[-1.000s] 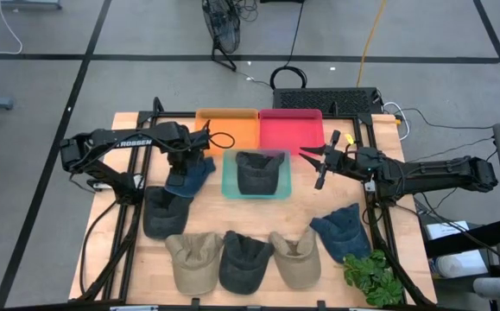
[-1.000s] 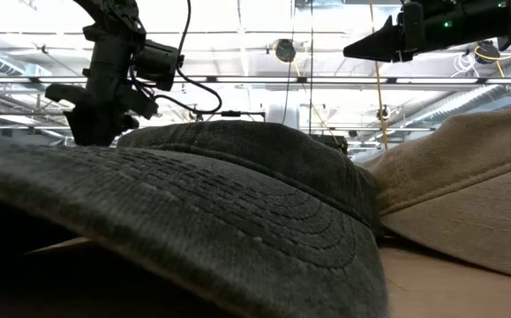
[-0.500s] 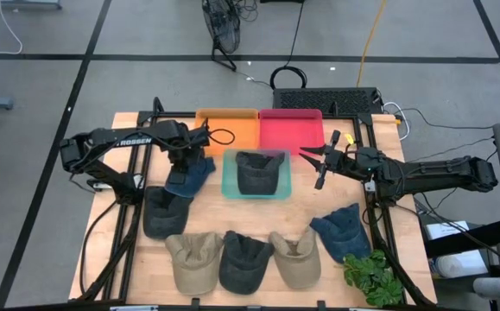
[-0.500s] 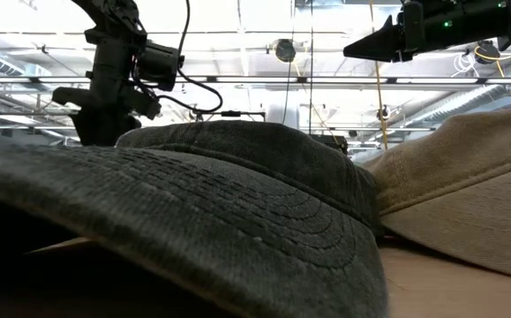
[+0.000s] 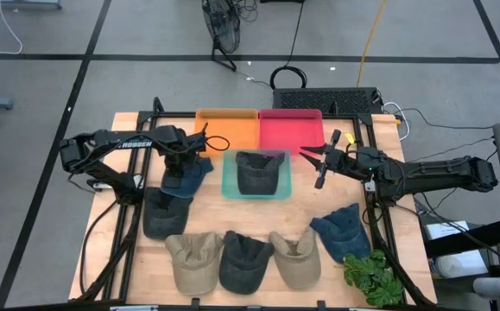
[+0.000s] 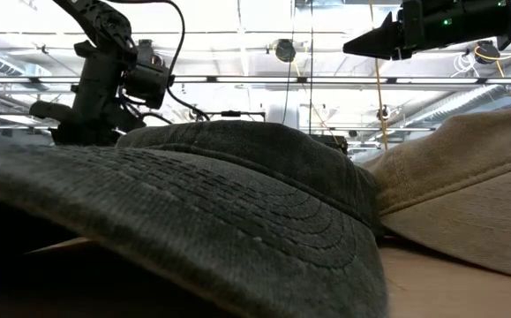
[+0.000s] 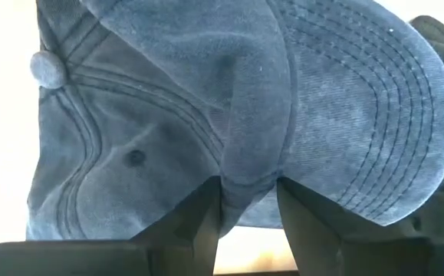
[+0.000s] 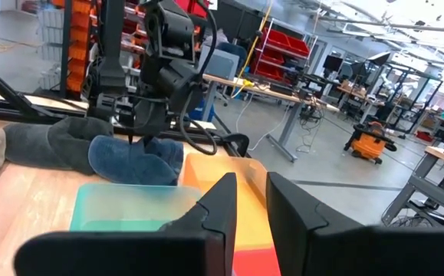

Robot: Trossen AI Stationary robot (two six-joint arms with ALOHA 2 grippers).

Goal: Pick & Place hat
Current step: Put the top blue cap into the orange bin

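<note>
On the wooden table, 3 trays sit beyond a row of hats. The left gripper pinches a blue cap beside the teal tray; it likely needs lifting next. The right gripper, hovering, shows a narrow gap.

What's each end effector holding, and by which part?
Left end effector pinches the blue cap by a fold of its crown fabric. Right end effector holds nothing.
</note>
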